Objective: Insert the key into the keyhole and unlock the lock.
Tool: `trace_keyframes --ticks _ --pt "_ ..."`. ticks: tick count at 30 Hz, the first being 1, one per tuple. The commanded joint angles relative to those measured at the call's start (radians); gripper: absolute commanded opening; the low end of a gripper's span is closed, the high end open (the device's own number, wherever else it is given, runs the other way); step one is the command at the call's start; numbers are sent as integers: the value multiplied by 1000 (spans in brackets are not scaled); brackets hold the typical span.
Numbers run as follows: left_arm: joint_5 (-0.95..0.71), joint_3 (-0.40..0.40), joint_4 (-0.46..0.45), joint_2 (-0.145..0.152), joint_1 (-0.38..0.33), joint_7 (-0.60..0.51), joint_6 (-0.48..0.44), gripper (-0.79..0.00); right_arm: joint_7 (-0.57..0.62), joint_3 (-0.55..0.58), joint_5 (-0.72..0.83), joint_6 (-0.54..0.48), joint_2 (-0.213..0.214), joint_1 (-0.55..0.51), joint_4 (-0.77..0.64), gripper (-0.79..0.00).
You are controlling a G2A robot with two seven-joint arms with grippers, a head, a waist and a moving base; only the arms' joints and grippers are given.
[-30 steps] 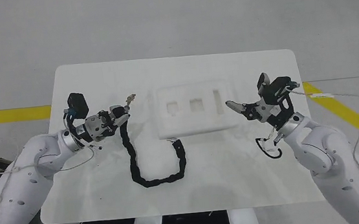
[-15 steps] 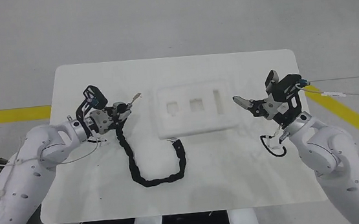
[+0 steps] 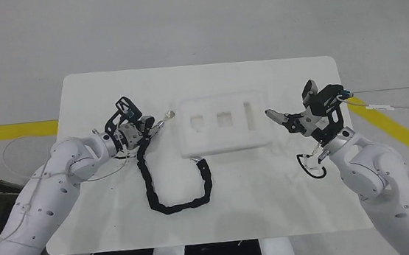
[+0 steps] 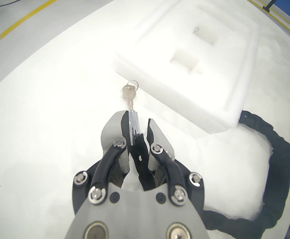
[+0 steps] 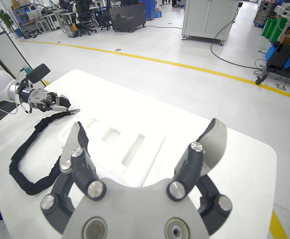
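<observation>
A chain lock (image 3: 160, 200) in a black fabric sleeve lies curved on the white table. My left gripper (image 3: 145, 127) is opening around its chrome cylinder end (image 4: 132, 122), just left of the foam tray. A silver key (image 4: 129, 92) with a small ring sticks out of the cylinder's keyhole, pointing at the tray's corner. The key (image 3: 165, 119) also shows from above. My right gripper (image 3: 289, 101) hangs open right of the tray, holding nothing. In the right wrist view my right gripper (image 5: 147, 125) faces the left gripper (image 5: 66, 105) and the key (image 5: 74, 110).
A white foam tray (image 3: 225, 145) with three cut-out pockets lies in the middle of the table (image 3: 271, 202). The chain's other end (image 3: 200, 162) rests against the tray's front edge. Yellow floor tape (image 3: 12, 131) runs past both sides of the table.
My left gripper has moved right toward the foam tray, carrying the lock end and key with it. The right arm shifted slightly right a second ago and has kept still since.
</observation>
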Motion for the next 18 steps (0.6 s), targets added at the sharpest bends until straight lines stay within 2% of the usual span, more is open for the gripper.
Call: trace_keyframes --ticks 1,2,3,10,18 --pt "4 -15 -15 0 16 59 -8 -197 0 0 0 0 0 0 0 0" --pt "3 -26 -26 2 31 90 -13 -43 0 0 0 0 0 0 0 0" --pt "-1 -38 -37 4 47 122 -23 0 0 0 0 0 0 0 0 0" --pt "64 -173 -94 30 140 319 -88 0 0 0 0 0 0 0 0 0" --pt "79 -348 -79 52 220 453 -84 0 0 0 0 0 0 0 0 0"
